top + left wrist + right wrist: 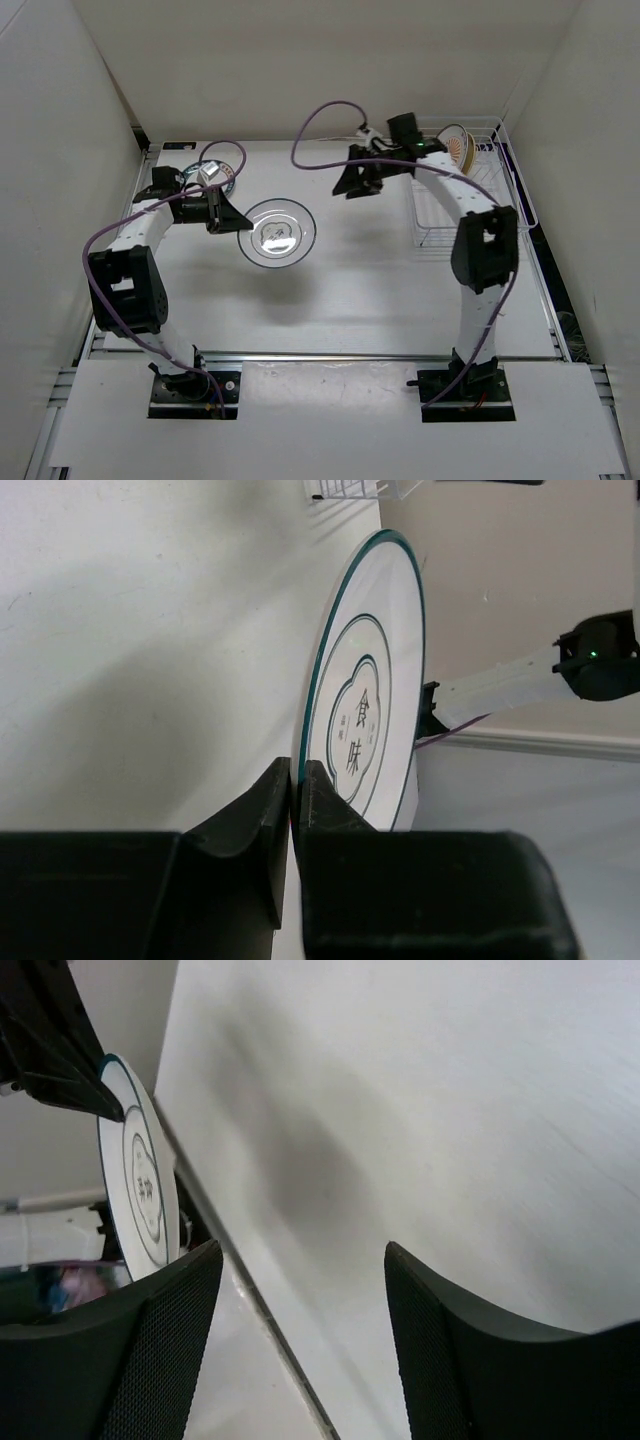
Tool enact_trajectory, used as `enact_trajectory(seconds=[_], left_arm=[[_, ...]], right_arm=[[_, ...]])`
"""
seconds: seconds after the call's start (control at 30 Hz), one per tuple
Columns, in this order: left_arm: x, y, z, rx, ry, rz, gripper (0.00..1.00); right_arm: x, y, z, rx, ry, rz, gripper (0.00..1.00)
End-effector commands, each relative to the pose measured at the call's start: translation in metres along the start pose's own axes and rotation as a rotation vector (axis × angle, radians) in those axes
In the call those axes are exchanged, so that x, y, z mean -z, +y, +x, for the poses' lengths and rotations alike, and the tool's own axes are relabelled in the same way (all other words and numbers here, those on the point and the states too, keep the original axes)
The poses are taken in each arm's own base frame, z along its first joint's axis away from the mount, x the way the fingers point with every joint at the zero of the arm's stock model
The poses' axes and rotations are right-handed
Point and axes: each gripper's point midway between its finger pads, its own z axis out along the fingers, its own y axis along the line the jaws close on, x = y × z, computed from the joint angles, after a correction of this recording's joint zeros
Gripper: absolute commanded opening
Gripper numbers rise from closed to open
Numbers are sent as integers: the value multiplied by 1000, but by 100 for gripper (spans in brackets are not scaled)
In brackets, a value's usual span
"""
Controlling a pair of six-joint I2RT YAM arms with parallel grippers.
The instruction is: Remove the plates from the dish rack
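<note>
Top external shows the ringed plate (277,232) held level, face up.

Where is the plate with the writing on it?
The ringed plate is left of centre in the top view, gripped at its rim by the left gripper, far from the dish rack on the right.

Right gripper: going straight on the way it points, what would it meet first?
Probably the bare table; nothing else shows between the fingers of the right gripper. The plate in the left gripper sits off to one side. Depth is unclear.
</note>
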Motion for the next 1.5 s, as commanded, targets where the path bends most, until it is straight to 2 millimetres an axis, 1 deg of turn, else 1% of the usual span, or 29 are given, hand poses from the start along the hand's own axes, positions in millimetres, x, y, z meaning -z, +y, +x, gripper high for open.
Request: enact_trajectory(seconds=[0.0, 0.03, 0.07, 0.13, 0.17, 0.2, 0.23, 0.27, 0.3, 0.33, 0.37, 0.4, 0.43, 0.47, 0.5, 0.53, 0.6, 0.63, 0.67, 0.7, 0.73, 0.8, 0.87, 0.97, 1.1, 1.13, 1.17, 1.33, 1.47], left_arm=[[4, -24, -5, -21, -10, 63, 11], [5, -27, -17, -53, -27, 66, 11], [3, -23, -23, -35, -27, 66, 11], [1, -22, -38, -1, -35, 58, 11], [3, -26, -51, -21, -49, 52, 11], [-1, -18, -59, 4, -49, 40, 11], [-1, -15, -68, 1, -58, 31, 11], [0, -20, -84, -14, -76, 24, 11], [-4, -10, -91, 12, -70, 22, 11], [-6, -7, -99, 24, -76, 14, 11], [-5, -10, -117, -17, -100, 5, 11], [-7, 5, -125, 5, -101, -1, 11], [-4, 15, -138, 1, -130, -25, 11], [-4, 10, -151, -5, -146, -19, 11], [2, 19, -162, 7, -173, -34, 11], [0, 37, -170, 36, -184, -49, 11], [16, 45, -197, 27, -252, -68, 11], [18, 62, -205, 47, -272, -88, 11], [31, 72, -216, 54, -311, -103, 11], [39, 72, -228, 37, -341, -111, 11], [49, 91, -235, 71, -374, -135, 11], [62, 105, -245, 75, -418, -167, 11], [72, 129, -248, 117, -454, -207, 11], [107, 161, -255, 184, -551, -300, 11], [134, 201, -255, 278, -639, -408, 11], [134, 201, -255, 278, -639, -409, 11], [133, 213, -251, 302, -644, -437, 11], [130, 242, -238, 406, -660, -493, 11], [126, 256, -229, 439, -651, -514, 11]], right_arm=[[77, 8, -12, 106, -138, 146, 70], [85, 11, -9, 104, -149, 151, 70], [96, 18, -2, 108, -164, 155, 70], [112, 21, 5, 114, -187, 167, 72], [122, 36, 11, 141, -202, 166, 72], [125, 30, 24, 121, -190, 184, 72], [128, 33, 31, 129, -184, 186, 72], [137, 45, 38, 175, -194, 187, 72], [136, 40, 54, 153, -167, 200, 72], [143, 48, 64, 186, -172, 202, 72], [147, 44, 71, 183, -169, 220, 72], [145, 39, 90, 155, -131, 224, 73], [151, 42, 98, 172, -133, 242, 73], [154, 37, 106, 187, -120, 260, 74], [153, 33, 120, 178, -91, 262, 74], [160, 29, 130, 173, -80, 298, 74], [168, 19, 142, 170, -65, 328, 76], [170, 11, 154, 134, -32, 344, 77], [177, 4, 157, 122, -38, 369, 77], [178, -2, 163, 98, -28, 375, 77], [185, -7, 165, 74, -35, 388, 77], [188, -15, 170, 62, -32, 397, 77], [191, -22, 172, 61, -34, 407, 78], [192, -27, 172, 56, -28, 418, 78], [189, -31, 168, 38, -34, 408, 80], [189, -31, 168, 38, -34, 408, 80], [187, -32, 168, 31, -29, 397, 80], [188, -30, 165, 29, -36, 398, 81], [188, -30, 166, 35, -41, 399, 81]])
